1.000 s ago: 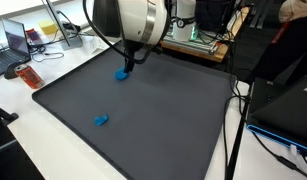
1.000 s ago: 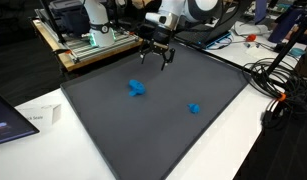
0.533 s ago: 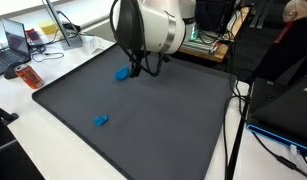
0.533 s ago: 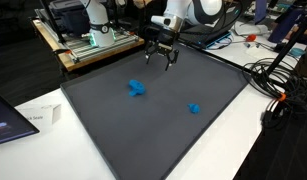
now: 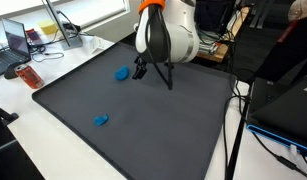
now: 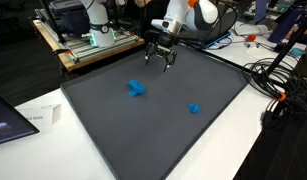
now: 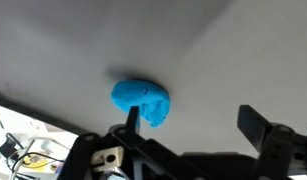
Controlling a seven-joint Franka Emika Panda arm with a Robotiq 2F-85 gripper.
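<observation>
My gripper point(image 5: 153, 76) point(image 6: 161, 62) hangs open well above the dark mat point(image 5: 143, 130) point(image 6: 153, 135), near its far edge, with nothing between its fingers. The larger blue lump point(image 5: 122, 73) point(image 6: 137, 88) lies on the mat below and to one side of it. In the wrist view this lump point(image 7: 141, 102) sits at the tip of one finger point(image 7: 133, 118), outside the gap; the other finger point(image 7: 257, 126) stands far off to the right, and the gripper point(image 7: 193, 125) spans bare mat. A smaller blue piece point(image 5: 101, 120) point(image 6: 194, 108) lies further away on the mat.
A laptop point(image 5: 13, 40) and a red item point(image 5: 30, 76) sit on the white table beside the mat. A bench with equipment point(image 6: 93, 35) stands behind it. Cables point(image 6: 283, 90) trail along one side, and a paper point(image 6: 33, 118) lies at a corner.
The arm has shifted a little and dipped slightly near the mat's far edge, keeping the gripper above and to one side of the larger blue lump. The jaws stayed open; neither blue piece moved.
</observation>
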